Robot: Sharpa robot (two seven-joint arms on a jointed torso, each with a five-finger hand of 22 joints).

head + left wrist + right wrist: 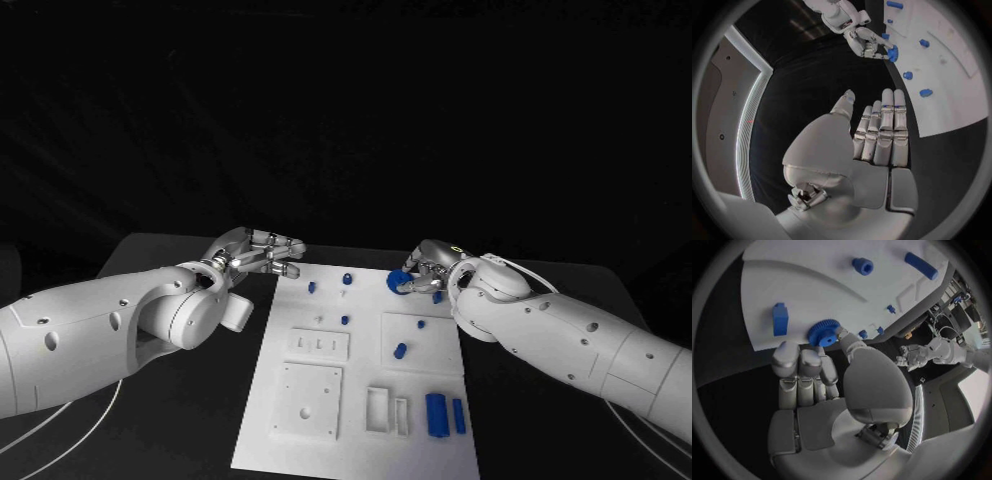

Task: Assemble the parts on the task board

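A small blue toothed plastic gear (823, 333) is pinched in the silver right hand (811, 372) at the far right edge of the white flat task board (361, 400). It should be kept level and lowered gently onto its peg. The silver left hand (879, 132) is held flat, fingers together, holding nothing, by the far left corner.

Left hand (873, 145) flat, empty; right hand (864, 40) apparently pinching blue gear (892, 53).

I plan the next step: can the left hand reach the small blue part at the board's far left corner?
Probably yes: the left hand is open beside the task board, and nothing lies between it and that blue part.
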